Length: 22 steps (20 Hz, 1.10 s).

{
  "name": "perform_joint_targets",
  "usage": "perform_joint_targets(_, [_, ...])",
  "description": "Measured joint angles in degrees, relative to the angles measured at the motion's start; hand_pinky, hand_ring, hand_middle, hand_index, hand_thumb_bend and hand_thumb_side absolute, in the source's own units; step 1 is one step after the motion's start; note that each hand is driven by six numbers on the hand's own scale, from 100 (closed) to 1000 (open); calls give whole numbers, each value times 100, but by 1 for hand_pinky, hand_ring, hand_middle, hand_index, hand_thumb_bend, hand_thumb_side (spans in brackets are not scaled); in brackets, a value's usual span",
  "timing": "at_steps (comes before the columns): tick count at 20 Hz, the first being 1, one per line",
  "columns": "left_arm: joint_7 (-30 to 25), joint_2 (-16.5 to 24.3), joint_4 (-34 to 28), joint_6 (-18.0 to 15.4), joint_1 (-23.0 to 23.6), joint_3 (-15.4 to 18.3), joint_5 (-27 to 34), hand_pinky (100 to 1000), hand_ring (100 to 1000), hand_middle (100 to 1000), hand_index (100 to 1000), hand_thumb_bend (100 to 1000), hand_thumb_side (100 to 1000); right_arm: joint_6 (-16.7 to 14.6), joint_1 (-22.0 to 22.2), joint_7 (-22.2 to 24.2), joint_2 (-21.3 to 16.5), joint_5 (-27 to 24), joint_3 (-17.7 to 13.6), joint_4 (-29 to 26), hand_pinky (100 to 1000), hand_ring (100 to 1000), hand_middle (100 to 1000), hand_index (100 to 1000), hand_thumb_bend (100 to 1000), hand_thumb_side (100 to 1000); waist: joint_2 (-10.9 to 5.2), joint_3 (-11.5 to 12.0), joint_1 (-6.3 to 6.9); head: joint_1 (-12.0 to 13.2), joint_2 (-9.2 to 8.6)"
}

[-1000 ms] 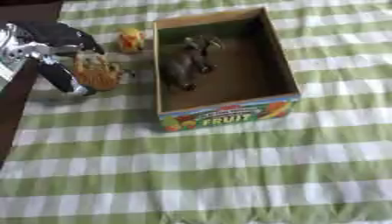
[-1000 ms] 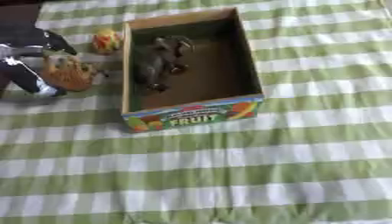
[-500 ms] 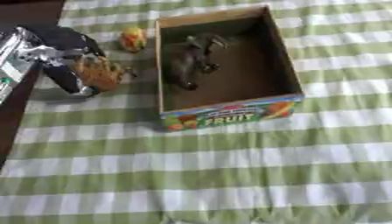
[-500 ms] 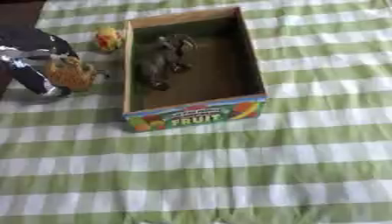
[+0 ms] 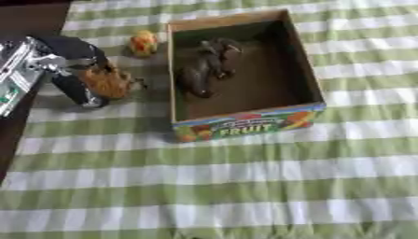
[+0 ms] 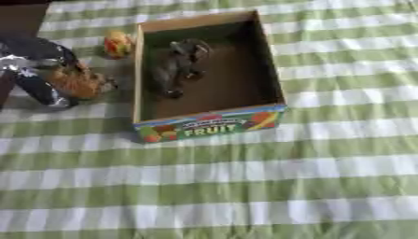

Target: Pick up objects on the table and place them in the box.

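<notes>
My left hand (image 5: 72,65) comes in from the left, its fingers curled round a furry orange-brown toy (image 5: 107,82) just left of the cardboard box (image 5: 245,122) marked FRUIT. Inside the box lies a dark grey toy animal (image 5: 204,68), near its left wall. A small yellow and orange toy (image 5: 143,43) stands on the cloth by the box's far left corner. My right hand shows in neither view.
A green and white checked cloth (image 5: 245,186) covers the table. The table's dark left edge (image 5: 24,18) shows at the upper left, behind my left arm.
The left hand with the orange-brown toy has tilted and shifted slightly toward the front of the view. The box and the other toys have kept their places.
</notes>
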Motion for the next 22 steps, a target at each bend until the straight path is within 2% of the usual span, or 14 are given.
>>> perform_joint_targets(3, [-9,-1,57,3,-3,1,13,641,832,819,895,429,570,13,-4,13,7,0,-6,0,773,824,763,861,100,1000,5,-18,-2,22,-12])
perform_joint_targets(8, [-43,-3,92,-4,-17,31,23,630,821,800,846,376,551,48,-18,48,50,0,-7,0,774,825,763,862,100,1000,22,-28,-2,40,-19])
perform_joint_targets(9, [-29,-6,92,-1,-17,33,23,616,804,780,831,323,536,55,-28,55,50,0,-7,0,774,825,763,863,100,1000,25,-29,-2,40,-19])
perform_joint_targets(12, [86,-30,95,24,-17,34,8,602,791,761,794,266,520,68,-30,68,54,0,-9,0,774,825,763,863,100,1000,32,-29,-2,40,-19])
perform_joint_targets(14, [189,-44,111,46,-17,34,-14,582,778,742,770,198,509,74,-30,74,60,0,-14,0,774,825,763,863,100,1000,34,-35,-4,41,-20])
perform_joint_targets(15, [245,-46,123,61,-17,34,-27,571,765,723,748,123,497,78,-30,78,66,0,-21,0,774,826,763,864,100,1000,35,-37,-4,41,-20])
perform_joint_targets(16, [303,-49,126,77,-14,34,-45,563,754,711,733,100,483,82,-30,82,71,0,-28,0,775,826,764,864,100,1000,35,-37,-4,41,-20])
perform_joint_targets(22, [493,-87,156,125,-11,33,-66,538,732,683,712,100,439,89,-19,88,99,0,-42,0,775,826,764,865,100,1000,34,-32,-6,41,-20])
